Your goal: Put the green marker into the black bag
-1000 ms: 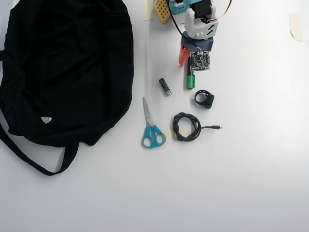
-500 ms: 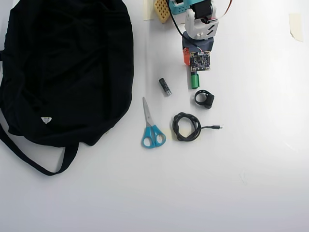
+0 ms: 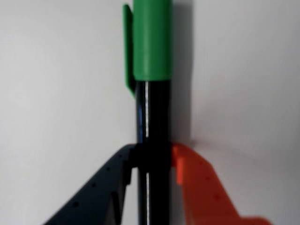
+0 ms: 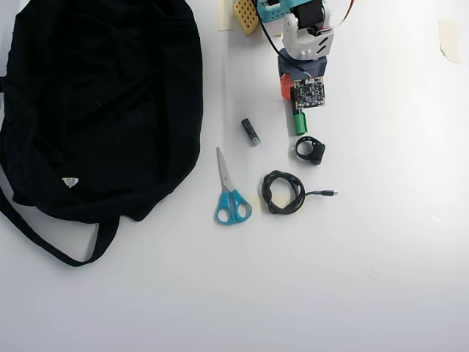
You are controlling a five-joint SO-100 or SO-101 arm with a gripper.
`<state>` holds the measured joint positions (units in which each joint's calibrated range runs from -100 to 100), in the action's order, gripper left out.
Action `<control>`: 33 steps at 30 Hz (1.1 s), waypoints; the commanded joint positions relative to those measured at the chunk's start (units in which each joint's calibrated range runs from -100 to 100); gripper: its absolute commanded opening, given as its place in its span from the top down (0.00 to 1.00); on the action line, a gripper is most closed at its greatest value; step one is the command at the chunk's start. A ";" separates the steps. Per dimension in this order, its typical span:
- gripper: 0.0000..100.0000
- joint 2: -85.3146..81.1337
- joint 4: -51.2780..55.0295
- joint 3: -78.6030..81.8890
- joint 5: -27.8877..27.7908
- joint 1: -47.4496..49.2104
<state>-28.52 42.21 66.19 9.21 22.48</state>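
Note:
In the wrist view the green marker (image 3: 152, 117) runs vertically, black barrel below, bright green cap with clip at the top. My gripper (image 3: 152, 157) is shut on its barrel, the dark finger on the left and the orange finger (image 3: 187, 164) on the right. In the overhead view only the marker's green cap (image 4: 300, 122) shows below my wrist camera board; the gripper (image 4: 296, 92) is mostly hidden under the arm. The black bag (image 4: 102, 103) lies flat at the left, with its strap (image 4: 44, 238) and a small white label (image 4: 69, 182).
In the overhead view, blue-handled scissors (image 4: 229, 192), a short grey cylinder (image 4: 250, 131), a black ring part (image 4: 311, 149) and a coiled black cable (image 4: 284, 192) lie on the white table between the arm and the front. A tape piece (image 4: 448, 38) sits far right.

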 commanded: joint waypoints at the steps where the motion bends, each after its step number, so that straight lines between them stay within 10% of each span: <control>1: 0.98 -0.86 0.34 -4.20 -0.40 1.15; 33: 0.98 -15.63 24.29 -20.28 -3.18 0.48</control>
<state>-42.71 65.48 49.76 6.47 23.66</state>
